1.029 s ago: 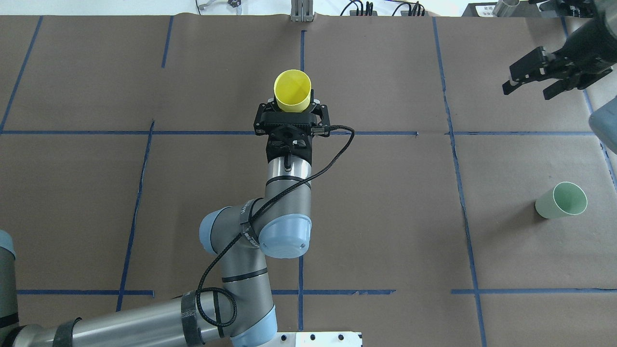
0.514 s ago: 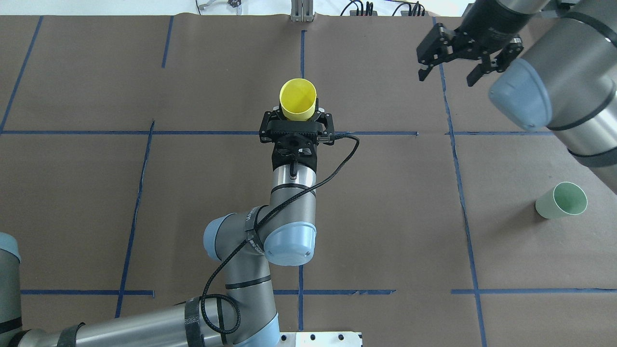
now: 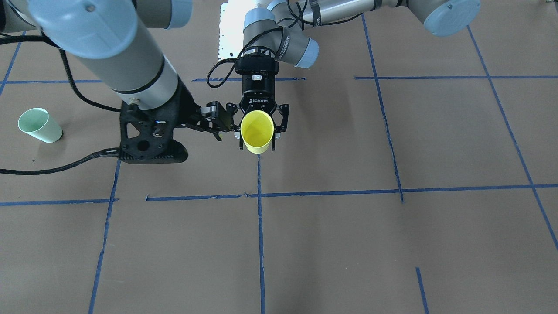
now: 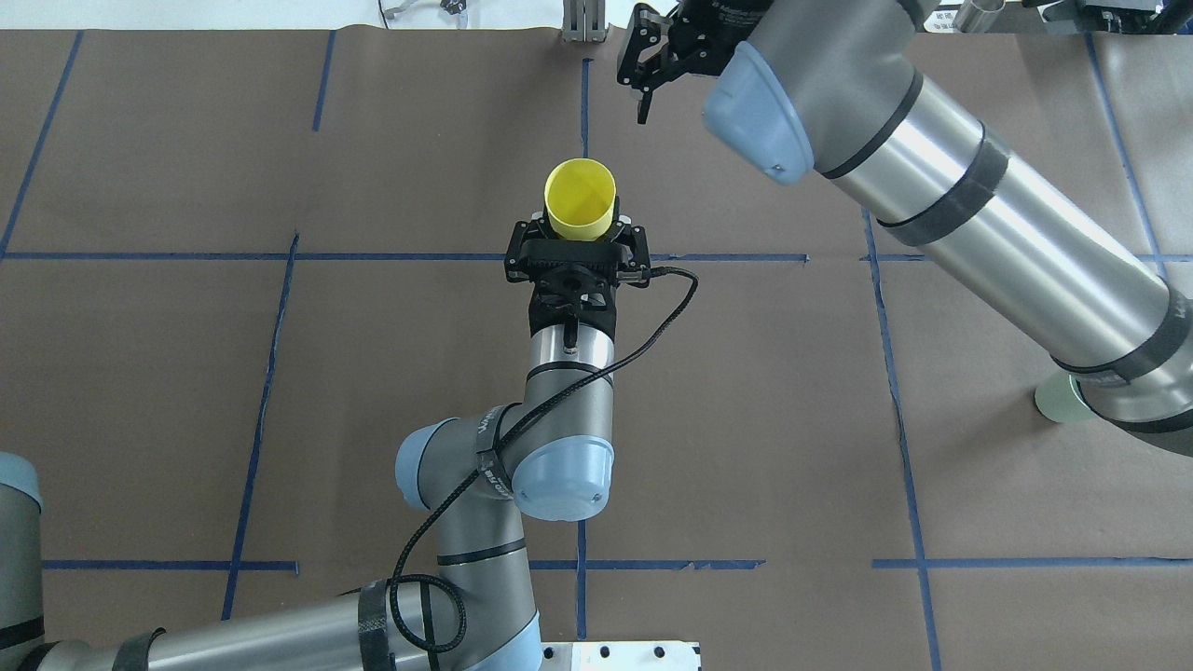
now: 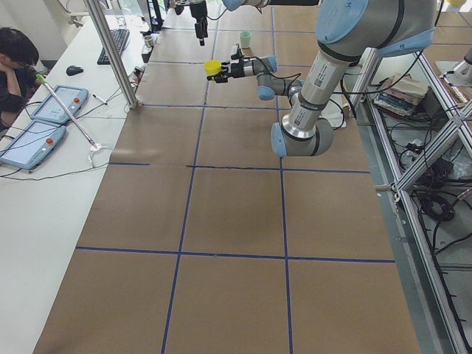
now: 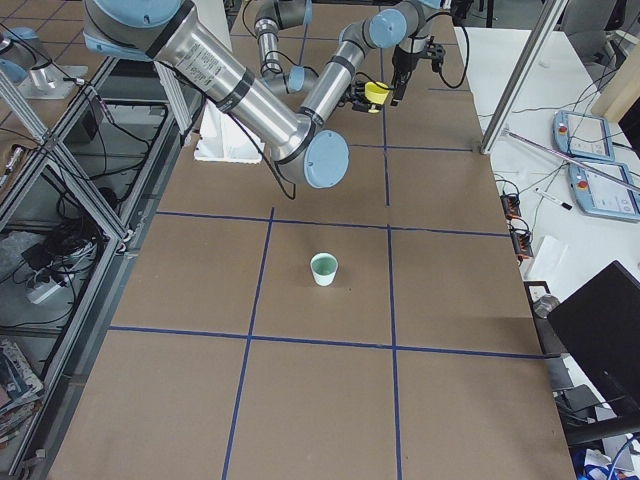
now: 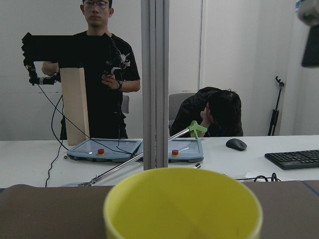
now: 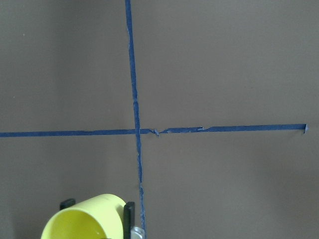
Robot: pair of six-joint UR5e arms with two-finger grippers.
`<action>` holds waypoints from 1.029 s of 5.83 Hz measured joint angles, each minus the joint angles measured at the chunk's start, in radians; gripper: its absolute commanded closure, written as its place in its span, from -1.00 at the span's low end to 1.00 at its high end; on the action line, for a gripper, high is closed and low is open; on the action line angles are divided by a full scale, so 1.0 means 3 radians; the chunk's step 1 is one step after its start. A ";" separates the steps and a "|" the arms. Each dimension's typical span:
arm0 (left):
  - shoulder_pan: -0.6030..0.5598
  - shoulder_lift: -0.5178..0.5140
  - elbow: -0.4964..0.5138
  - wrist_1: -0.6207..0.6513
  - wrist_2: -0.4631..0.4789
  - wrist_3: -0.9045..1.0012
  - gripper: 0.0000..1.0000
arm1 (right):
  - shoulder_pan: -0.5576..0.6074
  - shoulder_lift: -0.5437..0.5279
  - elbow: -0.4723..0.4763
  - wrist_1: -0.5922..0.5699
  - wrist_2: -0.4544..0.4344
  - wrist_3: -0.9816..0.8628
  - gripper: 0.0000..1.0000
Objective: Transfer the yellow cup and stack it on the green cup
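My left gripper (image 4: 580, 233) is shut on the yellow cup (image 4: 580, 198) and holds it upright above the middle of the table; the cup also shows in the front view (image 3: 257, 131) and fills the bottom of the left wrist view (image 7: 182, 204). My right gripper (image 4: 664, 82) is open and empty, above and just beside the cup on the robot's right (image 3: 220, 124). Its wrist view shows the cup (image 8: 84, 219) at the lower left. The green cup (image 3: 39, 125) stands alone at the robot's right; in the overhead view the right arm hides most of the green cup (image 4: 1058, 407).
The brown table cover carries blue tape lines (image 4: 582, 102). A metal post (image 4: 582, 19) stands at the far edge. Operators (image 7: 102, 59) and teach pendants (image 5: 59, 103) are at a white desk beyond it. The right arm's long link (image 4: 979, 214) spans the right half.
My right arm has swung from the far right edge leftward to beside the yellow cup and now covers most of the green cup. The left gripper with the cup shifted slightly right.
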 measured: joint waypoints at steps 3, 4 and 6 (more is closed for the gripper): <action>0.0000 0.0001 0.0000 -0.0001 -0.0005 0.0001 0.31 | -0.0222 0.0211 -0.0230 -0.0002 -0.0156 0.0128 -0.88; 0.0000 0.0003 0.0000 -0.0004 -0.0009 0.0001 0.31 | -0.0272 0.0228 -0.0259 -0.0002 -0.0208 0.0139 -0.84; 0.0000 0.0004 0.0000 -0.0005 -0.0017 -0.0004 0.31 | -0.0371 0.0240 -0.0321 0.0001 -0.0324 0.0143 -0.71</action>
